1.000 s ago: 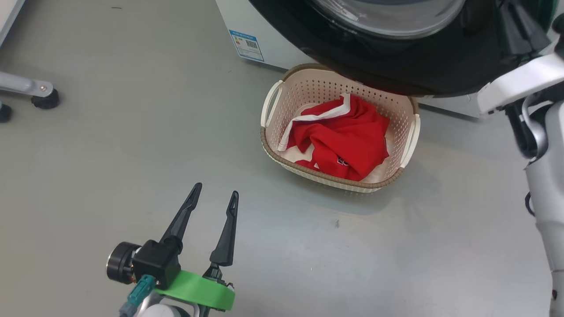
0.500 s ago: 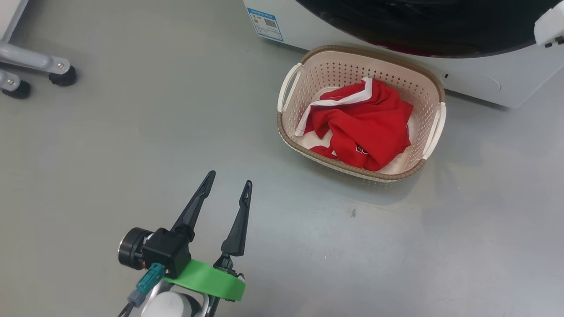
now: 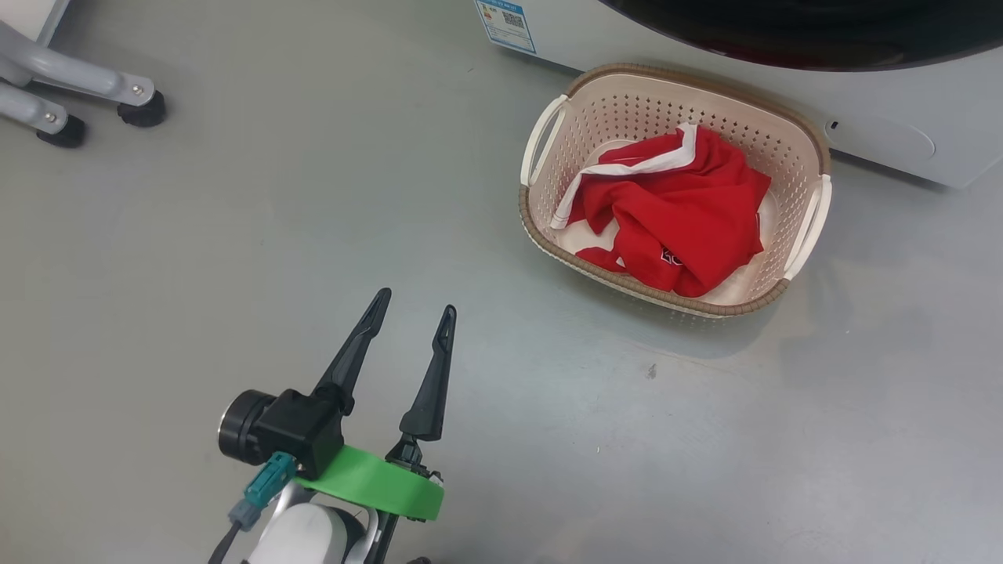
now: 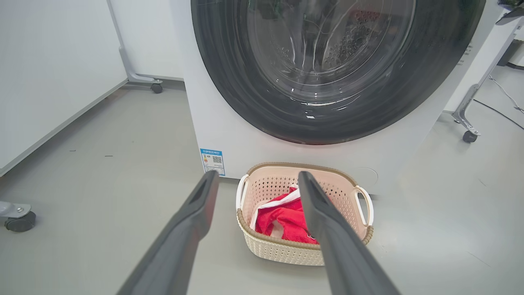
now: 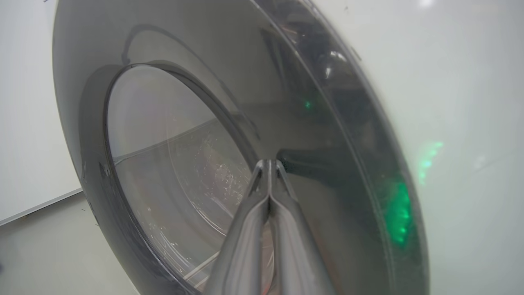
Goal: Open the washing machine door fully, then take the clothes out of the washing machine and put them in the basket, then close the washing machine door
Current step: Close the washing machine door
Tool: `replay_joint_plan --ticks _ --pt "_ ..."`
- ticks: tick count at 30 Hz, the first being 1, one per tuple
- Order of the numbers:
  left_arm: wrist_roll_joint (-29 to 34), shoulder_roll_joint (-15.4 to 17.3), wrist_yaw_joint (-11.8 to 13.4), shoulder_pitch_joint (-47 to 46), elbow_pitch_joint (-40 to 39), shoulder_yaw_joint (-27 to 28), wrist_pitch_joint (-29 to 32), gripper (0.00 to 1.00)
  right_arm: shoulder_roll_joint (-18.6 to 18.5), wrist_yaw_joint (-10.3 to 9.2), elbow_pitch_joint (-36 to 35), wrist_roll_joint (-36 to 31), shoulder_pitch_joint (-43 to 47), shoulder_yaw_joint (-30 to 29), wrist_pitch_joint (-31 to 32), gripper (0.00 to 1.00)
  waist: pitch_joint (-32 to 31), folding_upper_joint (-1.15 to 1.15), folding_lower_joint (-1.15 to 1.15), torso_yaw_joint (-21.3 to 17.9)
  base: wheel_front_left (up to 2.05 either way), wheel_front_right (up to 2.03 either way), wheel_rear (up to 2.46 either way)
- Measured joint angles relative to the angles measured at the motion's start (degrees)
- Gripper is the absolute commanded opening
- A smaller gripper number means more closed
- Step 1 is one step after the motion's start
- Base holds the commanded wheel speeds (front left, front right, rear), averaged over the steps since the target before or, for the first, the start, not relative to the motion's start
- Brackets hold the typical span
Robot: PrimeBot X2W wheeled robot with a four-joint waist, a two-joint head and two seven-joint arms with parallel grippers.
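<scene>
Grey floor [image 3: 235,235], castered metal legs [image 3: 86,74] upper left, white wall panel [image 4: 49,61], dark floor speck [image 3: 649,370]

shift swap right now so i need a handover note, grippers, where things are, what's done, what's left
Left gripper: open, empty, above the floor left of the basket.
Right gripper: shut, holding nothing, tips at the washing machine door rim.
Clothes: in the basket, before the washing machine.
Done: clothes out, door against the machine front.
Left: check the door latched; cannot tell here.

left gripper [image 3: 416,301]: two long black tapered fingers [image 3: 353,362] on a black block [image 3: 302,427], round black cap [image 3: 235,427]. green collar [image 3: 376,487], teal plug [image 3: 266,484], white forearm [image 3: 302,542]. right gripper [image 5: 269,163]: slim, grey.
</scene>
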Motion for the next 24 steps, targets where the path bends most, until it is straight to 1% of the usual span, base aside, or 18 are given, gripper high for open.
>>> replay_joint_plan --ticks 7,13,18,24 --pt "-0.1 -0.1 0.5 -0.9 -0.4 -0.1 0.0 1.0 0.3 0.0 2.4 0.0 -0.7 0.0 -1.6 0.0 -0.1 0.0 0.0 0.1 0.0 0.0 0.0" --pt "0.0 -0.1 0.9 -0.9 0.2 0.2 0.0 1.0 1.9 -0.01 4.0 0.7 -0.1 1.3 -4.2 0.0 -1.4 0.0 0.0 -0.6 0.0 0.0 0.0" --pt "0.5 -0.1 1.4 -1.0 0.6 1.1 0.0 1.0 3.4 0.02 4.5 1.8 3.3 2.6 -5.9 0.0 -2.9 0.0 0.0 -1.5 0.0 0.0 0.0" --pt "1.1 -0.1 1.5 -0.9 1.1 2.4 0.0 1.0 6.4 0.04 4.7 3.7 8.6 3.5 -7.3 0.0 -4.8 0.0 0.0 -3.2 0.0 0.0 0.0"
